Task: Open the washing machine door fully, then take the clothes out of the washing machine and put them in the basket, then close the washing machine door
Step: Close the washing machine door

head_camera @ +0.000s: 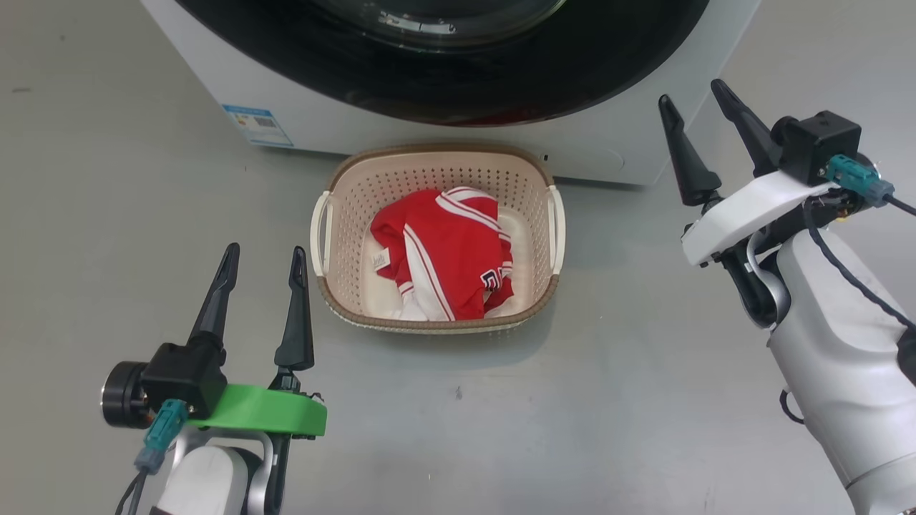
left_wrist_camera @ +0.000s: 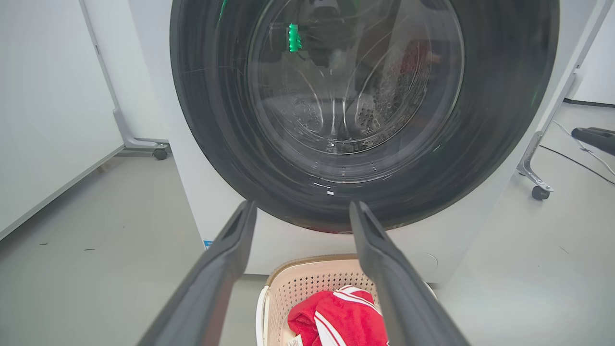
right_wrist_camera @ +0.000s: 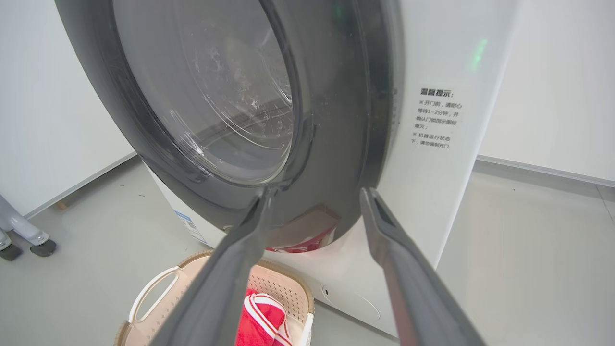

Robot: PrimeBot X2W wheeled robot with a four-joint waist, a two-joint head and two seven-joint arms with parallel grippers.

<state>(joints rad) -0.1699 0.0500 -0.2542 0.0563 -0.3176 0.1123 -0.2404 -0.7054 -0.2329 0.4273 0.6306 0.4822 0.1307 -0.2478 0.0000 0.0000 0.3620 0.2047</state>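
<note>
Since the washing machine [head_camera: 622, 143] has its door [left_wrist_camera: 206, 120] lying against the front, seemingly shut though I cannot see the latch, and the red clothes [head_camera: 447, 254] sit in the basket [head_camera: 436, 325] on the floor just before it, the task looks all but done. The left claw [head_camera: 265, 249] and right claw [head_camera: 691, 90] both hang spread and empty. A sticker [right_wrist_camera: 437, 117] on the machine is headed "温馨提示". The blue label [head_camera: 257, 126] is too small to read.
</note>
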